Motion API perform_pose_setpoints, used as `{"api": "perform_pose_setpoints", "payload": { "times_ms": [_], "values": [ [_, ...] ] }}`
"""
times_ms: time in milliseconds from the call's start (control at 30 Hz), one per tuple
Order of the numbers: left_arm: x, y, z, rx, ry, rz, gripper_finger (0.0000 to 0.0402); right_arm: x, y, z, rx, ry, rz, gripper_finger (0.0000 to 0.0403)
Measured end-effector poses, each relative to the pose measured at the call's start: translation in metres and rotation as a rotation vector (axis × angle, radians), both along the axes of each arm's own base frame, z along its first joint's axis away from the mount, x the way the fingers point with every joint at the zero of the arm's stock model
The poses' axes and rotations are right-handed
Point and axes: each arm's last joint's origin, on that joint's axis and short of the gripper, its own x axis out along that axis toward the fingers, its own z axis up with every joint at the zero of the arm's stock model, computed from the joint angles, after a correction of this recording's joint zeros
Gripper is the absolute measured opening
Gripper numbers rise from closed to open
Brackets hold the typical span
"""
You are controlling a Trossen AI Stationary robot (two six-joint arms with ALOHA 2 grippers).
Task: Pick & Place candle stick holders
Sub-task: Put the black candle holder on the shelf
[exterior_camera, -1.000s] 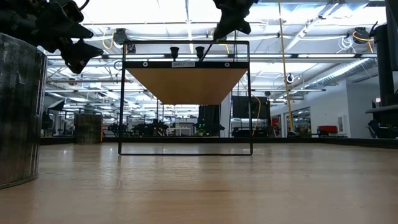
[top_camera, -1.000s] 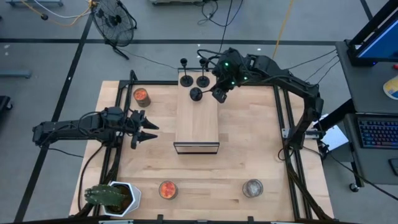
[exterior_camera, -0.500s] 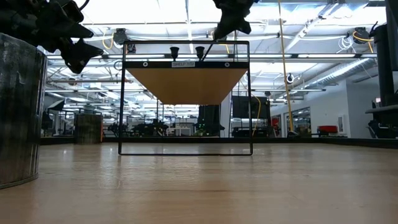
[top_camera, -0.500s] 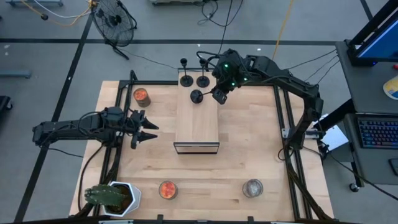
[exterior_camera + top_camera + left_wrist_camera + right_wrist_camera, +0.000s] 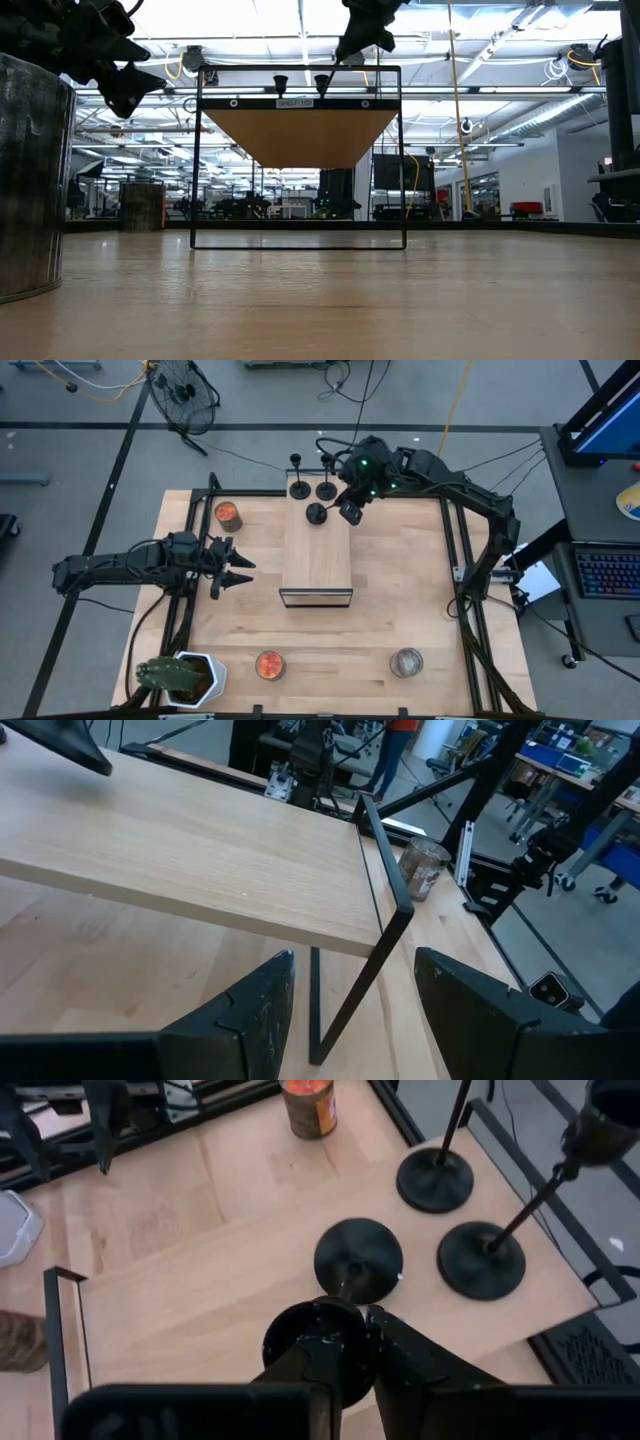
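Pale wood covers the desk, which is edged by a black metal frame and stands on a grey floor crossed by dark lines. A fan sits on the floor beyond the far edge, and a keyboard lies on a side stand to the right. The low view looks across the boards into a large hall with bright ceiling lights.

In the middle stands a wooden shelf in a thin black frame. Three candle stick holders are at its far end: two discs side by side at the back edge and one nearer the middle, each with a thin stem.

The right tool hovers at that far end, fingers closed around the top of the nearest holder's stem; its base is tilted just off the shelf top.

The left tool waits well apart, left of the shelf, fingers half open.

A jar with reddish contents stands near the far left corner, a second such jar near the front edge, and a clear glass jar to its right. A white pot holding a green plant sits at the front left corner.
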Motion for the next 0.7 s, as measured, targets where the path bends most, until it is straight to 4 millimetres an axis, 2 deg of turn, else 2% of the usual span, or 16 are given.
{"api": "perform_pose_setpoints", "payload": {
  "times_ms": [700],
  "values": [
    [0.0,0.0,0.0,0.0,0.0,0.0,0.0214,0.0039,-0.0015,0.0026,-0.04,-0.047,0.022,0.0028]
  ]
}}
